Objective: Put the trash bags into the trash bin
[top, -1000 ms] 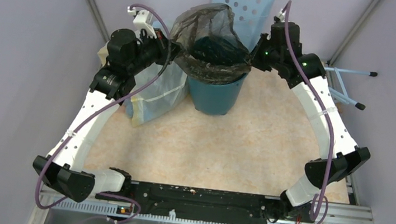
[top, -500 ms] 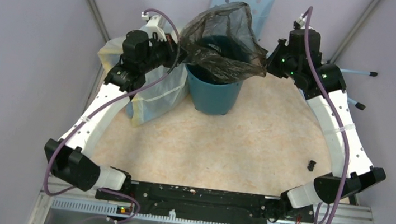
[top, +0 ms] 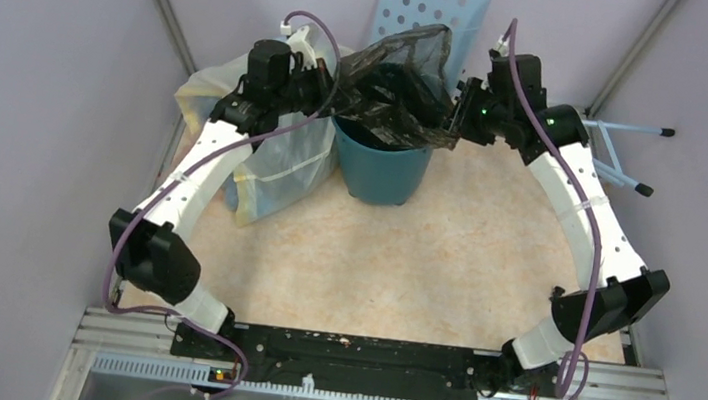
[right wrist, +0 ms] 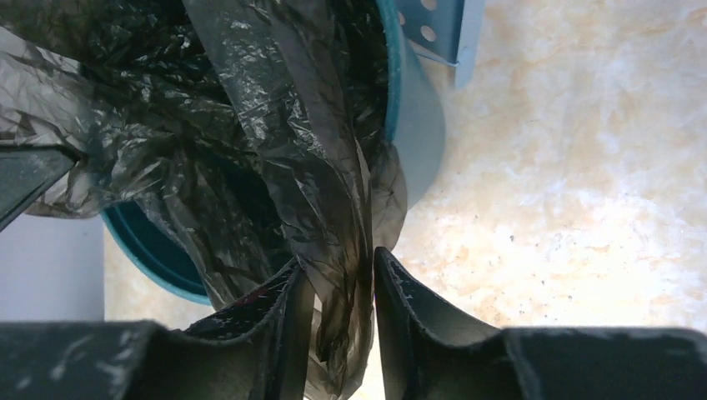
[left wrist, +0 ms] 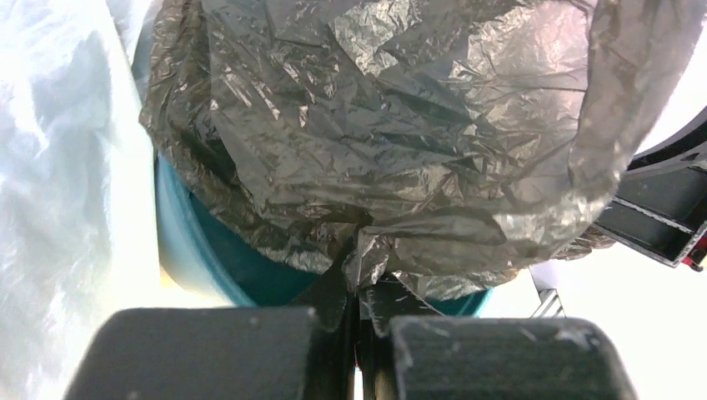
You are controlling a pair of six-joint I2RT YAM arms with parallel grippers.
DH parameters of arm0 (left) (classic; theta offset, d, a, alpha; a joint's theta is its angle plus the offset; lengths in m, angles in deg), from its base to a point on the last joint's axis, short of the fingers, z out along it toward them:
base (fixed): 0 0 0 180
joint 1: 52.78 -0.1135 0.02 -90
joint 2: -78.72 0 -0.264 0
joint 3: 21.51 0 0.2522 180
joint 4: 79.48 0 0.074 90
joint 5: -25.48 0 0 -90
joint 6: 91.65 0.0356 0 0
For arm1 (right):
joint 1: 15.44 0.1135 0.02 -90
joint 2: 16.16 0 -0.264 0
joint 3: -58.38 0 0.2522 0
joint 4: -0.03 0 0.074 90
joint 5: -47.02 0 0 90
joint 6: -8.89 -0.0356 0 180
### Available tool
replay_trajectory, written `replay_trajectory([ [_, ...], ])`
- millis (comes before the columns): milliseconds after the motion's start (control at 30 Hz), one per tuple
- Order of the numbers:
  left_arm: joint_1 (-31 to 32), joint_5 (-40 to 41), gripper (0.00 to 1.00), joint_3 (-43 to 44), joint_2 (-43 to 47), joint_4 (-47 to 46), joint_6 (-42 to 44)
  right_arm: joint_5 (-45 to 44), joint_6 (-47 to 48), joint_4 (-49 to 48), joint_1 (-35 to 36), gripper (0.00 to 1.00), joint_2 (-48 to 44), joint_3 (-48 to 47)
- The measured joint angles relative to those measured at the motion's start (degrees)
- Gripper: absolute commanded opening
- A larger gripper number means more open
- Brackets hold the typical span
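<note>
One yellowish bag flanks the trash bin; left tool clenches trash bags, right tool parted.

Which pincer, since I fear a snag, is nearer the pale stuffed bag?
Left. The left pincer is at the teal bin's rim beside the pale stuffed bag; the right pincer is across the bin.

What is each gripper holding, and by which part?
The left gripper pinches the trash bag by its gathered rim. The right gripper has its jaws apart around a loose fold; no firm hold shows.
</note>
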Motion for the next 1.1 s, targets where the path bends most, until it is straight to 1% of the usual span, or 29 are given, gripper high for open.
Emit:
replay_trajectory([
  [167, -0.07, 1.77, 0.00, -0.02, 5.66, 5.86, -0.07, 2.43, 0.31, -1.03, 0.00, 0.33, -1.57, 1.70],
  [200, -0.07, 1.79, 0.00, -0.11, 7.21, 6.71, -0.15, 2.58, 0.31, -0.96, 0.00, 0.31, -2.05, 2.14],
  [300, -0.20, 1.77, 0.00, -1.55, 13.11, 8.50, -0.39, 2.97, 0.37, -0.70, 0.00, 0.18, -3.19, 2.89],
  [333, -0.28, 1.79, 0.00, -2.14, 14.78, 8.96, -0.42, 2.95, 0.42, -0.66, 0.00, 0.17, -3.56, 3.19],
  [467, -0.92, 3.30, 0.00, -3.98, 18.71, 12.31, -0.28, 1.29, 0.72, -0.26, 0.00, 0.17, -5.46, 5.90],
  [533, -1.33, 3.78, 0.00, -5.11, 18.80, 13.49, -0.26, 0.52, 0.96, 0.00, 0.00, 0.17, -6.12, 7.32],
  [667, -1.75, 3.89, 0.00, -10.91, 18.38, 14.67, -0.20, -0.61, 1.38, -0.13, -0.02, 0.17, -6.40, 10.03],
  [700, -1.77, 3.87, 0.00, -13.07, 18.34, 14.78, -0.22, -0.96, 1.51, -0.37, -0.11, 0.18, -6.40, 11.04],
  [767, -1.79, 3.87, 0.00, -16.83, 18.29, 14.47, -0.26, -1.62, 1.73, -0.96, -0.39, 0.26, -6.40, 12.68],
  [867, -1.79, 4.17, 0.00, -22.34, 18.16, 12.85, -0.15, -2.97, 2.25, -2.60, -1.27, 0.34, -6.40, 14.53],
  [1000, -1.77, 6.05, 0.00, -24.48, 17.07, 10.27, 1.53, -3.45, 3.19, -5.88, -3.28, 0.37, -6.03, 15.06],
  [1033, -1.79, 6.56, 0.00, -24.35, 16.57, 9.09, 2.49, -3.32, 3.45, -6.75, -3.89, 0.41, -5.66, 14.75],
  [1100, -1.77, 7.65, 0.13, -23.02, 15.23, 8.13, 4.17, -2.95, 4.11, -7.17, -4.85, 0.48, -4.33, 12.92],
])
